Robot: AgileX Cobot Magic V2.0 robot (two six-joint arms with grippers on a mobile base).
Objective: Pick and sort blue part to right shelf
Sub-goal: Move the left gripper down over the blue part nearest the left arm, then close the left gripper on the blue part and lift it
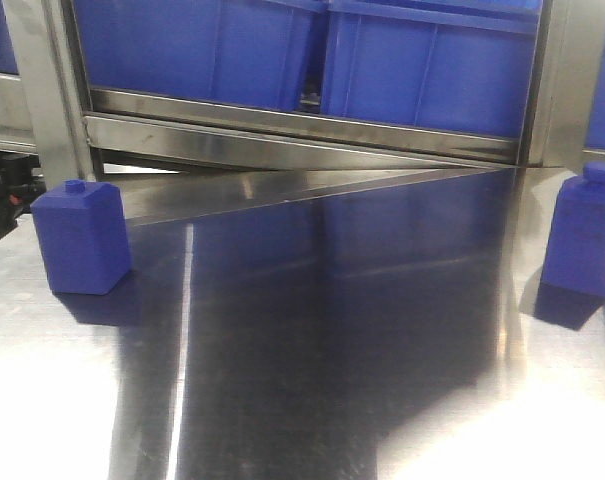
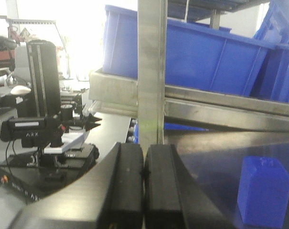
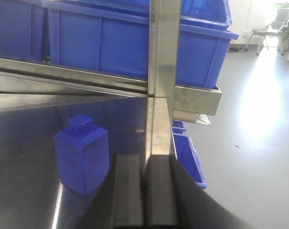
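Your left gripper and right gripper are pinched closed, empty; a blue square plastic bottle stands right of the left one.

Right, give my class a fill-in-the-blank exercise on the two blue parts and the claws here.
1. The left part and right part are both ___ in colour.
2. Each stands ___ on the table.
3. The left claw and right claw are both ___, gripping nothing.
Missing words: blue; upright; shut.
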